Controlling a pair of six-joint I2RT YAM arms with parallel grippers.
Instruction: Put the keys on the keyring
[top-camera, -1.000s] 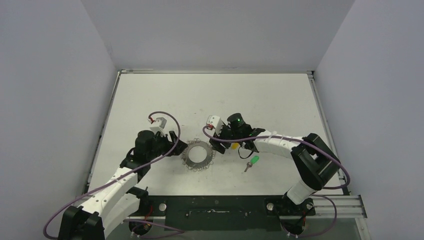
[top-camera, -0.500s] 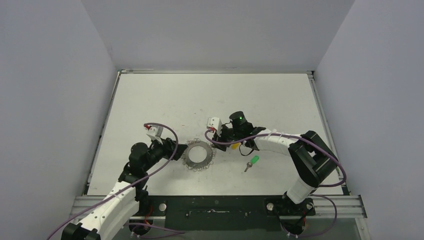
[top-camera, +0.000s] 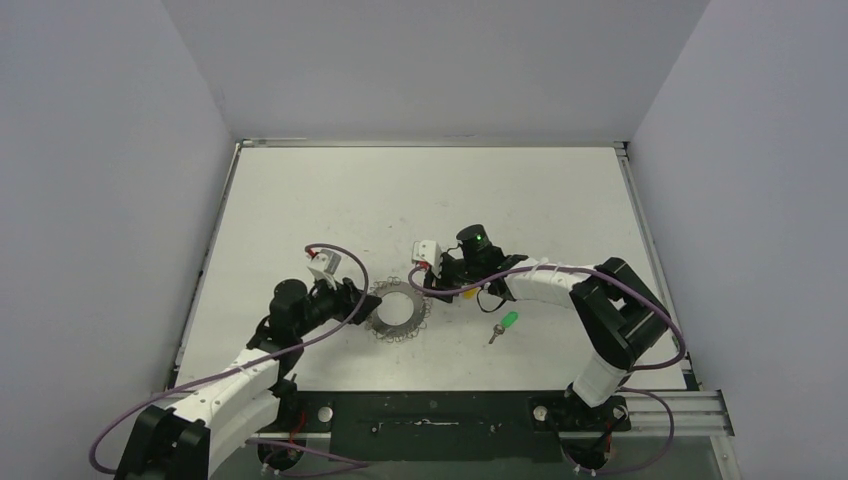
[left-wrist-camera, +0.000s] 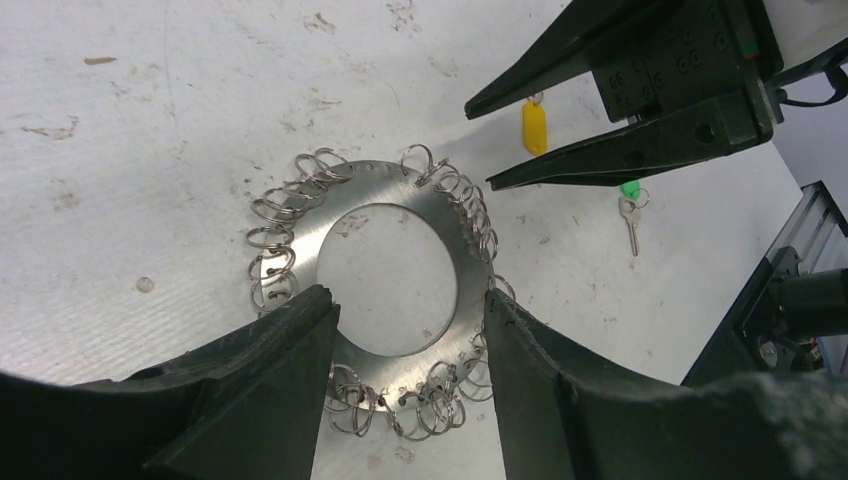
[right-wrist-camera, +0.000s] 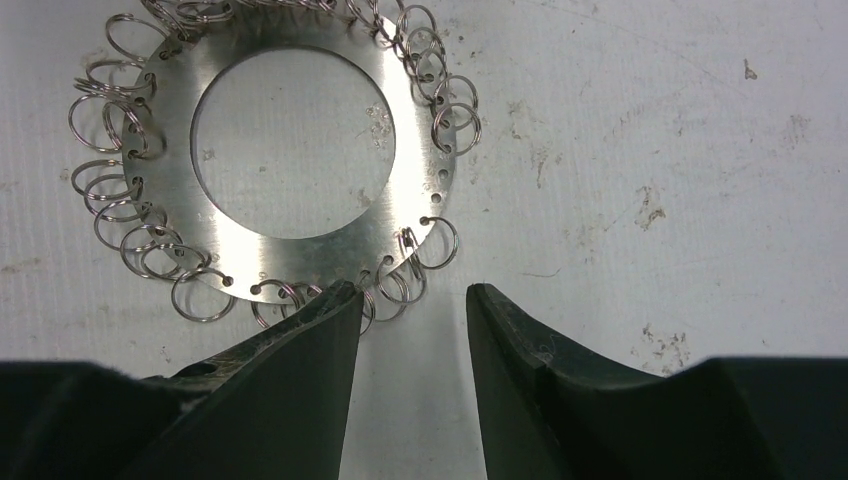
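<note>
Top external view: one keyring (top-camera: 397, 309), a flat silver disc rimmed with small wire loops, lies on the white tabletop (top-camera: 450, 190) between the two arms. Left pincer (left-wrist-camera: 408, 295) stands released, fingers apart astride the disc's near rim. Right pincer (right-wrist-camera: 412, 290), likewise released, has one fingertip at the loops on the opposite edge. Two keys lie loose on the tabletop, off the ring: the yellow-headed key (left-wrist-camera: 535, 125), seen from the left wrist between the right pincer's fingers, and the green-headed key (top-camera: 507, 323), apart beside the right arm.
</note>
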